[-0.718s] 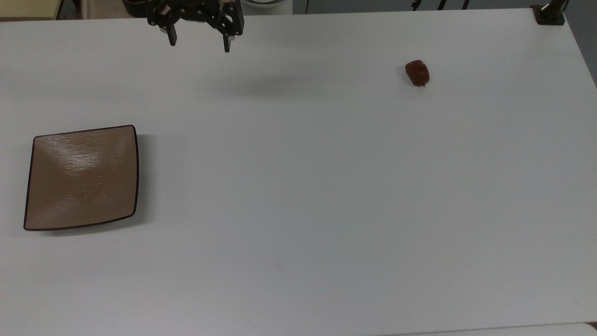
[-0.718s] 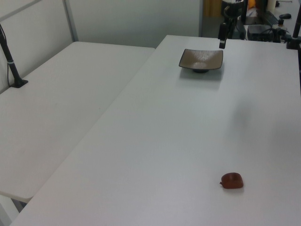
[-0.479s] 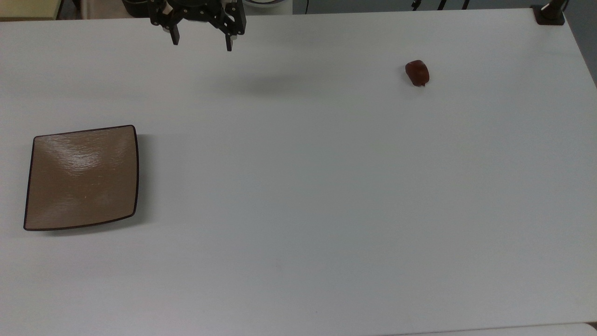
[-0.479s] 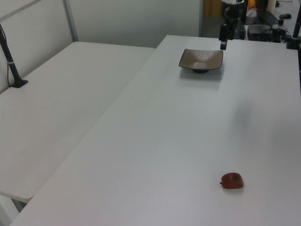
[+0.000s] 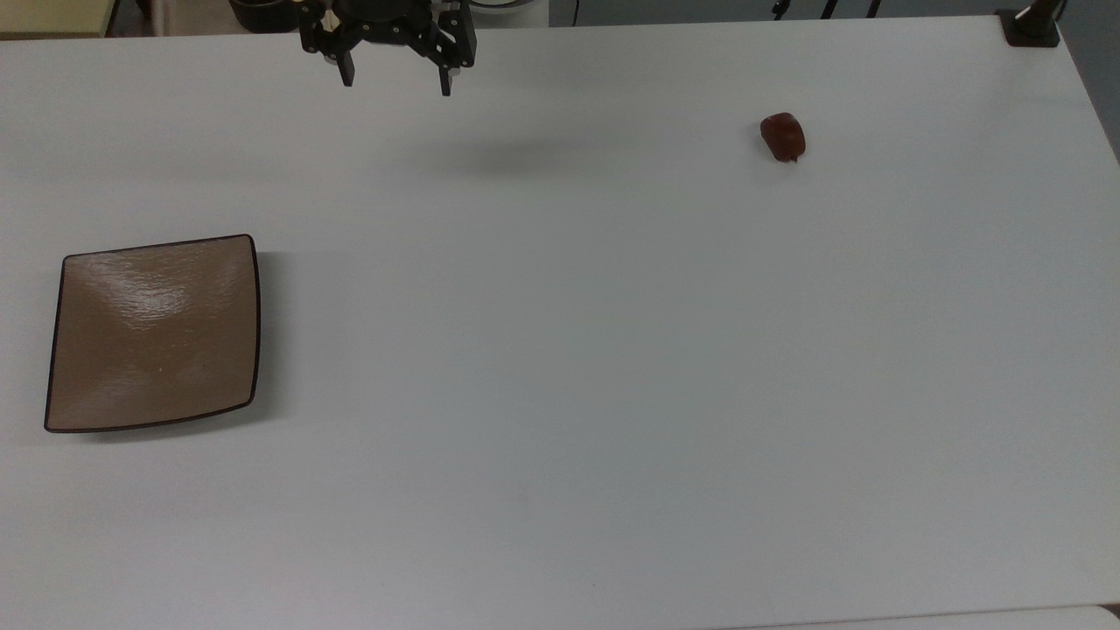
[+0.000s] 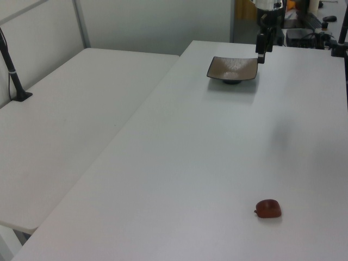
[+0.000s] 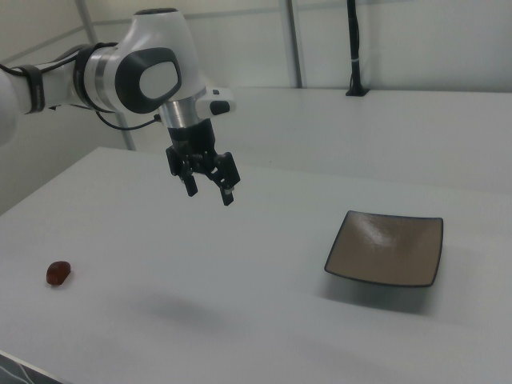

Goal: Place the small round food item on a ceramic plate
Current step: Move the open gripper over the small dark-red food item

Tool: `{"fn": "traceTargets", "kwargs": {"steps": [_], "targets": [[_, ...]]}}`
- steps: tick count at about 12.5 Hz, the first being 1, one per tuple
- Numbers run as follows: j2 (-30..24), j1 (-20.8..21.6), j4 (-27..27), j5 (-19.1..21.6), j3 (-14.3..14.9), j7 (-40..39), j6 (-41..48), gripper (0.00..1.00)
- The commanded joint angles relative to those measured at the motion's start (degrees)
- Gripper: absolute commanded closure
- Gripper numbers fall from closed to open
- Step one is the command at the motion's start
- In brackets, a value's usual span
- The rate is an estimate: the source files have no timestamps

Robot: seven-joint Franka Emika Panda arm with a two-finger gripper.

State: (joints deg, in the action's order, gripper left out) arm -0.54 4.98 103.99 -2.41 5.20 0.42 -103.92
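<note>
Small round food item [image 5: 783, 136]: lying bare on the white bench [image 5: 577, 350], toward the top view's upper right, with its tiny nub pointing to the top view's lower edge; nothing is touching it.
Ceramic plate [image 5: 153, 332]: sitting empty at the top view's left, well apart from the food item.
Claw [image 5: 398, 80]: hanging above the bench at the top view's upper edge, between plate and food item but nearer the plate side, fingers spread apart and holding nothing.
Step in hand: reaching for the food item, as I am judging it.
Doing it well: travelling across at height, centring over the lump, then descending straight down.
Grip advice: closing across the narrow width, since the glossy oval is likely rolling or slipping if pinched off-centre.
Watch for: fingertips striking the bench.
</note>
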Motion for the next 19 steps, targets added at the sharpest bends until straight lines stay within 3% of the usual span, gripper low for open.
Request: {"fn": "traceTargets", "kwargs": {"steps": [1,4,6,10,14,18,19], "targets": [[-0.95,0.91,1.92,1.18,-0.62,-0.77,-0.05,0.0],[-0.95,0.91,3.68,1.88,-3.87,-0.77,-2.41,0.0],[-0.87,0.91,3.68,5.82,-6.41,-0.77,-2.86,0.0],[-0.17,1.17,3.59,10.04,-16.16,-0.68,-2.87,0.0],[1.59,7.66,3.68,10.76,-18.02,1.5,-2.86,0.0],[6.33,8.64,3.59,10.76,-24.43,3.0,-6.19,0.0],[7.21,8.99,3.68,10.67,-24.71,4.14,-7.42,0.0]]}}
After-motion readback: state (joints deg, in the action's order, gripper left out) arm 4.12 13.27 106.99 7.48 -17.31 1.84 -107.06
